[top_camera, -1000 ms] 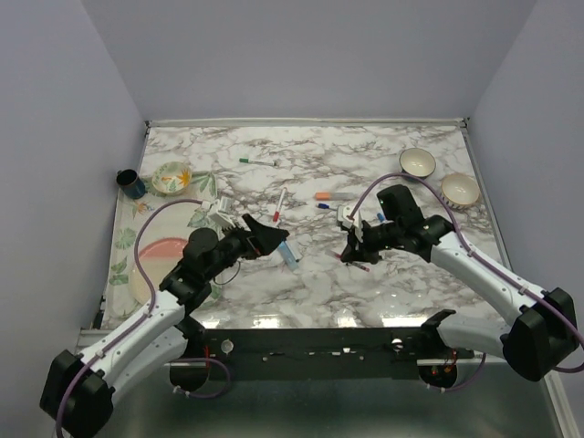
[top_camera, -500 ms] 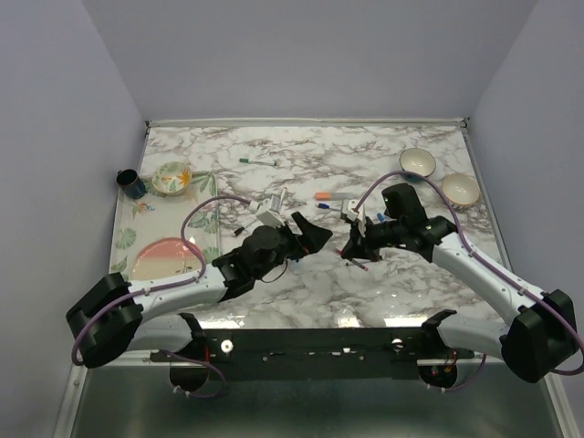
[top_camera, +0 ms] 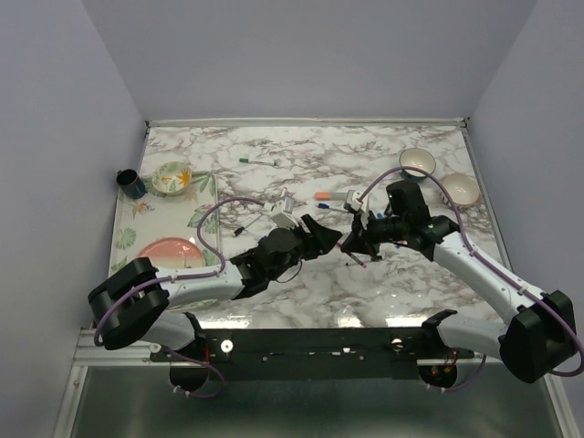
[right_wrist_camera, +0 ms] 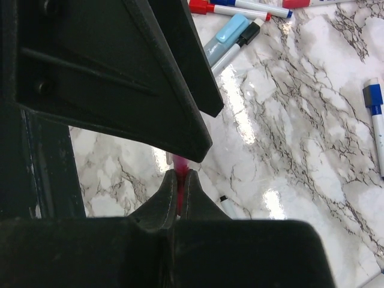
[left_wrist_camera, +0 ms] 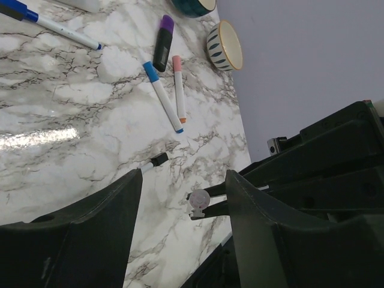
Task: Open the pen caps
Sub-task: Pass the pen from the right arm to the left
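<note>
Pen (left_wrist_camera: 199, 200), pinched by right gripper (right_wrist_camera: 178, 175), sits between left gripper's (left_wrist_camera: 184, 180) spread fingers.

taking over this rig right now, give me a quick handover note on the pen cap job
Right pincer: shut on a thin pink pen, held above the marble table.
Left pincer: open, jaws either side of that pen's free end, not gripping it.
On the table: blue-capped pen, orange-pink pen, purple highlighter, green pen; all look capped.
Done: one pen lifted and presented; no cap visibly off.
Left: close the left pincer on the end, pull the cap off, then do the rest.
</note>
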Controlling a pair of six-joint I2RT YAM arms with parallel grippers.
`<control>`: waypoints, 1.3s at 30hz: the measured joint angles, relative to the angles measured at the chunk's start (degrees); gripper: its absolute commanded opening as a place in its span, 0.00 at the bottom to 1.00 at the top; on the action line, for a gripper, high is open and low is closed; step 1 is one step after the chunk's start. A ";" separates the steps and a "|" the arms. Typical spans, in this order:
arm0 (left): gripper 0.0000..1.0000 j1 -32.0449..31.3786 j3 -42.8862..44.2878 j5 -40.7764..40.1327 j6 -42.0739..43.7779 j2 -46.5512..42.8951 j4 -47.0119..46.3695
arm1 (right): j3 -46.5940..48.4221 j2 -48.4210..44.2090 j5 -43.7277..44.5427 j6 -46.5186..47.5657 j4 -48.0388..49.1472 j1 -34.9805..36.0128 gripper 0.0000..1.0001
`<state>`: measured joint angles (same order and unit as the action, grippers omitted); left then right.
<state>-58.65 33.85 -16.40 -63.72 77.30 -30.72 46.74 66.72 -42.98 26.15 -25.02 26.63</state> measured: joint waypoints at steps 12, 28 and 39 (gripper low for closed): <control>0.15 -0.35 0.02 1.09 0.33 3.63 -6.91 | -1.07 0.00 -0.55 -3.48 2.45 -0.50 0.01; 0.00 -0.37 -3.69 1.20 1.27 2.89 -13.00 | -1.31 0.09 -3.13 -3.58 2.75 -0.76 0.46; 0.00 -0.37 -6.08 0.02 1.33 -0.15 -17.03 | -1.51 0.90 -5.33 -2.23 2.67 -0.76 0.60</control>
<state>-59.02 27.77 -16.38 -62.39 77.14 -47.75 45.23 67.61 -48.31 23.92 -22.35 25.87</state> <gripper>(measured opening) 0.187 0.592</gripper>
